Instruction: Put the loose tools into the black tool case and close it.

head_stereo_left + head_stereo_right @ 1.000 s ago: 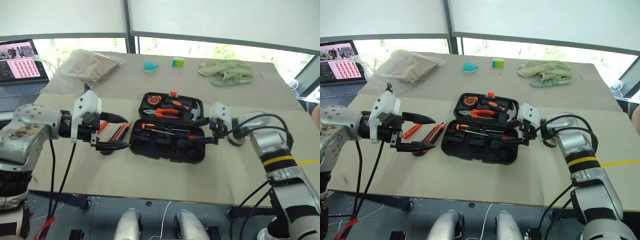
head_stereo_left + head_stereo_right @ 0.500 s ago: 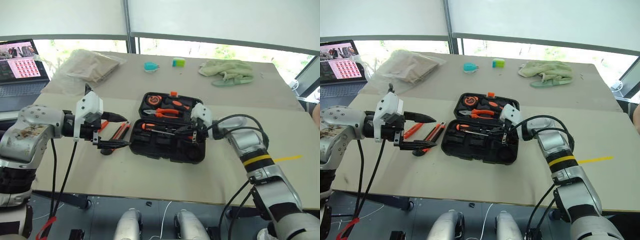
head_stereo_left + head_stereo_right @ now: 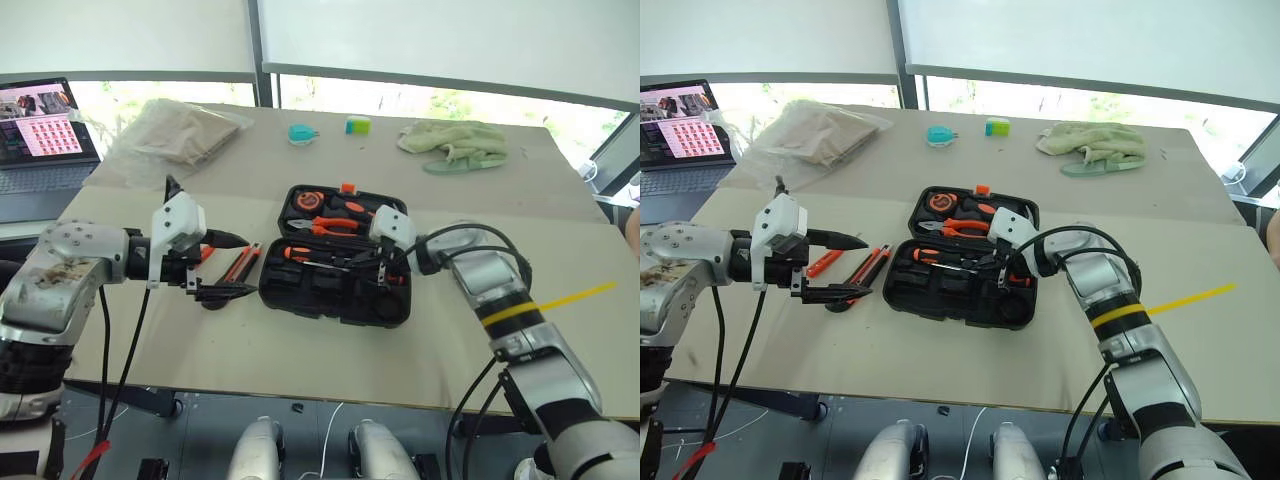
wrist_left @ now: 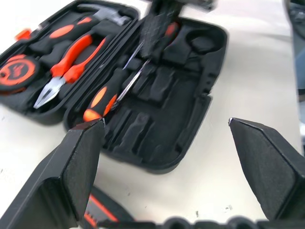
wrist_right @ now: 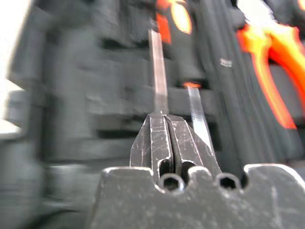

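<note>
A: Where is the right hand (image 3: 997, 266)?
B: Over the front half of the black tool case (image 3: 962, 293), fingers (image 5: 162, 138) pressed tight together. A thin metal shaft sticks out right at their tips in the right wrist view, but I cannot tell if it is pinched or just lying under them.

A: And what lies nearest to it?
B: A screwdriver (image 3: 318, 256) lies in the case just beside the tips, its orange-and-black handle toward the left end. The pliers (image 4: 64, 67) and tape measure (image 4: 14, 72) sit in the rear half of the case.

A: The left hand (image 3: 228, 265)?
B: Spread wide and empty, hovering just left of the case, pointing toward it.

A: Anything loose near it?
B: Yes, orange-and-black tools (image 3: 865, 264) lie on the surface (image 3: 940, 360) under and just behind its fingers, between the hand and the case's left edge. The case lies open, flat on the surface.
</note>
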Controlling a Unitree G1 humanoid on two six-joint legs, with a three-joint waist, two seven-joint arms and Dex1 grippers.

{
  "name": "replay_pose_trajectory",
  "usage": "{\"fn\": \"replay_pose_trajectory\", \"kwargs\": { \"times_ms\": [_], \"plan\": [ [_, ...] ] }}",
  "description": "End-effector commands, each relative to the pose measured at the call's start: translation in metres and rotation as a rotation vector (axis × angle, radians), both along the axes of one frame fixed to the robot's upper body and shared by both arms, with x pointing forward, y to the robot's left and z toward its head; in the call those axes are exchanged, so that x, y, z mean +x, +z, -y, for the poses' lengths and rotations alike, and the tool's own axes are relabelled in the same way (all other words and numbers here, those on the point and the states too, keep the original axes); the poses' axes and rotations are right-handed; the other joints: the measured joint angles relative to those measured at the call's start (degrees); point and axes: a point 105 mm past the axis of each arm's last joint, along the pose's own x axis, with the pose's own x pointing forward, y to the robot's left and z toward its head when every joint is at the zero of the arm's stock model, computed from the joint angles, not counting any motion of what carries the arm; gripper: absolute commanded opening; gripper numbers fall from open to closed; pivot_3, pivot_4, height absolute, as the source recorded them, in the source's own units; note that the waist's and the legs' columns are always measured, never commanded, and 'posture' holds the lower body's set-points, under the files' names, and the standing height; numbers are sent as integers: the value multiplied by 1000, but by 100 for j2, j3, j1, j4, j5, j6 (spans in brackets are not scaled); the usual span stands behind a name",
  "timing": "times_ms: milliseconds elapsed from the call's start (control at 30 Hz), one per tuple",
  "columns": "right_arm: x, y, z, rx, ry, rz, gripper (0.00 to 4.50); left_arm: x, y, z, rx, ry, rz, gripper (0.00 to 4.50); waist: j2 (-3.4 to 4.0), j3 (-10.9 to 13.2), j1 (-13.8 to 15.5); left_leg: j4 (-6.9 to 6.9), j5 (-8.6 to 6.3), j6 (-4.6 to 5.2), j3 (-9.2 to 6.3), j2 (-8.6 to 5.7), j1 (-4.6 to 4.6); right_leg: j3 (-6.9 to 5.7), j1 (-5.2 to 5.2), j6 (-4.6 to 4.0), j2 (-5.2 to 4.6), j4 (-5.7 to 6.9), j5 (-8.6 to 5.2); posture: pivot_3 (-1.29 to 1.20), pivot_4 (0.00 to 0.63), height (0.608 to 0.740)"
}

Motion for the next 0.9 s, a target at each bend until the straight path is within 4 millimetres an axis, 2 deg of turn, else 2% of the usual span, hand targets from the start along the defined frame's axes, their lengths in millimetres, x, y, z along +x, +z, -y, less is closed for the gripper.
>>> {"fn": "replay_pose_trajectory", "kwargs": {
  "times_ms": [33,100,133,167,200,300,400,467,500,633,800,900],
  "plan": [
    [-17,76,26,220,-47,84,31,1,11,-24,-44,170,57,4500,3,5,-4,0,0,0,0,1,-1,0,-1,-1,0,0,1,0,150,740],
    [-41,97,49,287,-53,66,588,-7,5,-52,-68,334,62,4500,10,8,-2,-3,-1,-1,-1,2,-1,0,-1,-1,-4,-1,1,0,150,740],
    [-50,101,56,297,-46,55,816,-12,3,-62,-76,392,64,4500,9,8,3,-9,-1,-2,-1,2,-1,-1,-3,-1,-5,-4,1,0,150,740],
    [-60,101,62,293,-33,53,1035,-20,0,-74,-78,450,64,4500,7,7,4,-18,-3,-4,-5,6,3,-3,1,-1,-8,-8,1,0,150,740],
    [-68,97,69,280,-31,43,1486,-29,-5,-87,-72,519,63,4500,-3,2,2,-22,-5,-6,-5,4,6,-9,3,-2,-8,-14,0,0,150,740],
    [-84,90,79,250,-24,15,2434,-56,-21,-120,-45,670,39,4500,-14,-2,-36,-41,-7,-9,-4,17,19,-11,8,-14,-7,-23,-4,0,150,740],
    [-97,88,82,232,4,-11,3525,-76,-35,-142,-9,760,2,4500,-9,1,-31,-42,-3,-15,2,19,31,-8,6,-26,-10,-17,-2,0,150,740],
    [-103,87,84,214,21,-17,4227,-79,-38,-146,12,767,-15,4500,-9,1,-9,-42,1,-22,9,21,35,-8,4,-32,-10,-18,-5,0,150,740],
    [-105,86,84,206,28,-17,4430,-78,-39,-145,20,759,-23,4500,-10,0,13,-42,1,-22,9,23,41,-9,10,-33,-12,-21,-6,0,150,740],
    [-108,87,85,194,25,-3,4430,-60,-31,-134,70,688,-30,4500,-19,-3,85,-42,-8,-38,14,29,58,-18,10,-71,-17,-45,-24,0,150,740],
    [-114,93,78,210,25,23,4430,-10,-14,-114,137,618,-77,4500,-19,-4,144,-46,-3,-40,29,30,50,-19,8,-57,-14,-50,-5,0,150,740],
    [-121,93,73,221,31,32,4430,22,-7,-105,171,637,-98,4500,-19,-3,118,-50,5,-27,35,26,34,-13,7,-31,-8,-46,9,0,150,740]
  ]
}}
